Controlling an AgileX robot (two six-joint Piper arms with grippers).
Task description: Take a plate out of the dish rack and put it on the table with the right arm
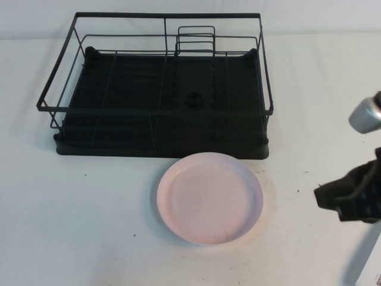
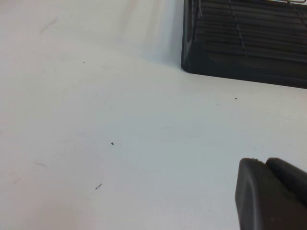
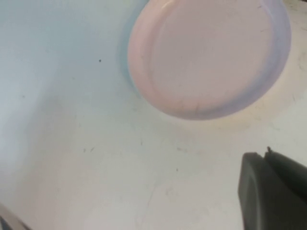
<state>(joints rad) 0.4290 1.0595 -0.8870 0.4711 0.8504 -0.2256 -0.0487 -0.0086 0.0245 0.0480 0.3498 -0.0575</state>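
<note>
The right gripper [image 1: 333,199] sits at the right edge of the high view, low in the frame, its jaws closed on nothing, off to the right of the plate [image 1: 209,198] and apart from it. Above it the arm's silver-grey cylinder [image 1: 365,114] shows at the right edge. The plate lies flat on the table [image 1: 89,226] at lower centre, rim up, just in front of the rack [image 1: 161,89] with its back rim up against the rack's edge. The rack fills the upper middle of the frame, a small wire divider [image 1: 196,39] standing at its back. The left gripper [image 2: 271,196] shows only as a dark tip in the lower right of its wrist view, above bare table near a rack corner; whether it is open I cannot tell.
</note>
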